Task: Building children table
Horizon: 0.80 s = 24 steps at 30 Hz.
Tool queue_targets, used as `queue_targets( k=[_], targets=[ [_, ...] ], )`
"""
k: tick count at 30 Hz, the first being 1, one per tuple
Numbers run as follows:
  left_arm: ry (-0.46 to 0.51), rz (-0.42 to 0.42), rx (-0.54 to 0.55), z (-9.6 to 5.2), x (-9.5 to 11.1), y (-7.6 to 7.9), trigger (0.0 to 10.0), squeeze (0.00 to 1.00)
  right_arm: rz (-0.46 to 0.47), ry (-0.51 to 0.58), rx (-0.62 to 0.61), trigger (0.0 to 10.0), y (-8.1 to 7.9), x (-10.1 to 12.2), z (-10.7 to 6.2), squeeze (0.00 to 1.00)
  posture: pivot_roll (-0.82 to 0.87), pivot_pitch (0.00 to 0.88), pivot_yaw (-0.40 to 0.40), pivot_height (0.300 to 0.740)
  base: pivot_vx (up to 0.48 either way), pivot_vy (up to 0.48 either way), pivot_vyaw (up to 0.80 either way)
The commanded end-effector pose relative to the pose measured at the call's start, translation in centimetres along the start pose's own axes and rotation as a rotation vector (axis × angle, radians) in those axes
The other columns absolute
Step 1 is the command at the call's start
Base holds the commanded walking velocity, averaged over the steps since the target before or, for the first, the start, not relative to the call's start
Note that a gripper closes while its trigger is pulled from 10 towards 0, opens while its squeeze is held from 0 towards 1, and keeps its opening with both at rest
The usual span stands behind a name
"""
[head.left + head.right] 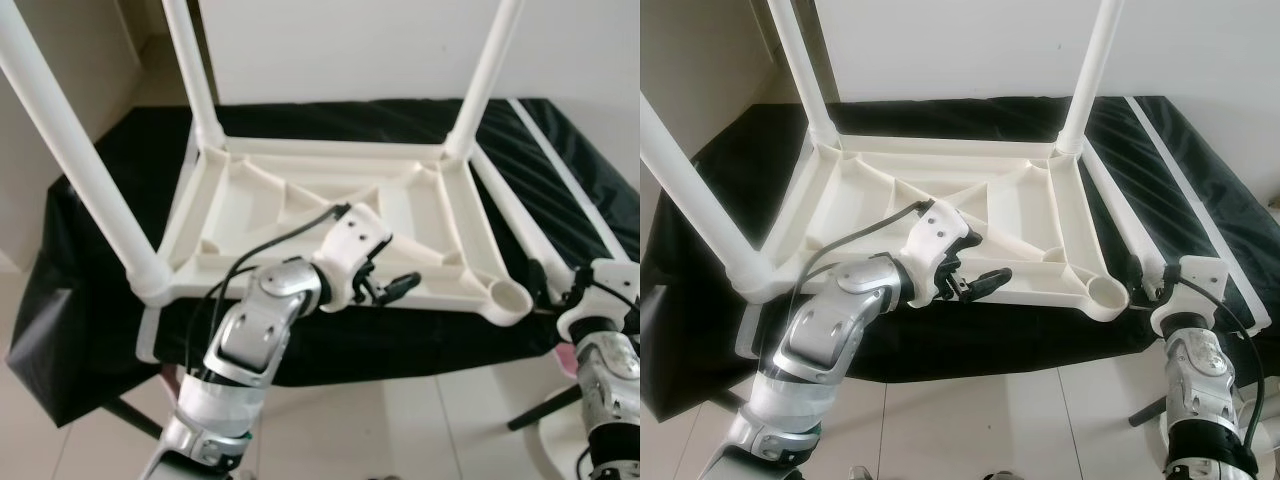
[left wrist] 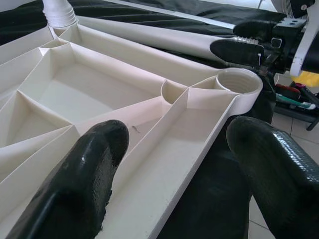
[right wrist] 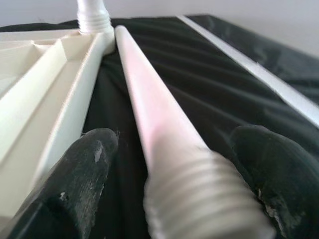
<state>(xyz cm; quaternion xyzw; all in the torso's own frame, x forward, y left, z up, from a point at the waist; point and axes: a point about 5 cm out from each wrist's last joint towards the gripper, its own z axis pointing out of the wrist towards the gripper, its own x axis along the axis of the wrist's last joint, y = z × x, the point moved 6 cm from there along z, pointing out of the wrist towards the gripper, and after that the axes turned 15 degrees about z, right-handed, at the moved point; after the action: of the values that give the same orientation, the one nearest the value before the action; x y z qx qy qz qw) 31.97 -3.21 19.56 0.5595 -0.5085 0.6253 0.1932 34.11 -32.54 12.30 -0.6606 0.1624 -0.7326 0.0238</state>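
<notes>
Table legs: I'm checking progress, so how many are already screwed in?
3: one at the near left corner, one at the far left, one at the far right. The fourth leg lies loose beside the frame.

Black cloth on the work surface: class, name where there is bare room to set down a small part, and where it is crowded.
Bare black cloth lies to the robot's right, beyond the loose leg, crossed by one thin white strip. A narrow band shows behind the upturned tabletop. The near right is crowded: the empty corner socket, left gripper and right gripper.
</notes>
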Motion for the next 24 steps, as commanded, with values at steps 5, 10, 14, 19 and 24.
queue_targets(
  k=[5, 10, 14, 19, 24],
  targets=[
    [-0.033, 0.006, 0.099, -0.2, -0.2, -1.1, 10.0, 0.0, 0.212, -0.062, -0.047, 10.0, 1.6, -2.0, -1.1, 0.0, -0.05, 0.08, -0.009, 0.74, 0.0, 0.0, 0.0],
    [-0.031, 0.007, 0.097, -0.2, -0.2, -1.1, 10.0, 0.0, 0.287, -0.073, -0.072, 10.0, 2.5, -2.5, -1.5, 0.0, -0.05, 0.08, -0.006, 0.74, 0.0, 0.0, 0.0],
    [-0.031, 0.008, 0.095, -0.2, -0.2, -1.1, 10.0, 0.0, 0.328, -0.098, -0.082, 10.0, 2.8, -3.2, -1.8, 0.0, -0.05, 0.078, -0.003, 0.74, 0.0, 0.0, 0.0],
    [-0.031, 0.008, 0.092, -0.2, -0.1, -1.1, 10.0, 0.0, 0.365, -0.119, -0.075, 10.0, 2.6, -3.8, -2.0, 0.0, -0.05, 0.079, -0.003, 0.74, 0.0, 0.0, 0.0],
    [-0.031, 0.01, 0.092, -0.2, -0.1, -1.1, 10.0, 0.0, 0.381, -0.121, -0.061, 1.6, 2.4, -3.7, -1.8, 0.0, -0.04, 0.074, -0.003, 0.74, 0.0, 0.0, 0.0]
  ],
)
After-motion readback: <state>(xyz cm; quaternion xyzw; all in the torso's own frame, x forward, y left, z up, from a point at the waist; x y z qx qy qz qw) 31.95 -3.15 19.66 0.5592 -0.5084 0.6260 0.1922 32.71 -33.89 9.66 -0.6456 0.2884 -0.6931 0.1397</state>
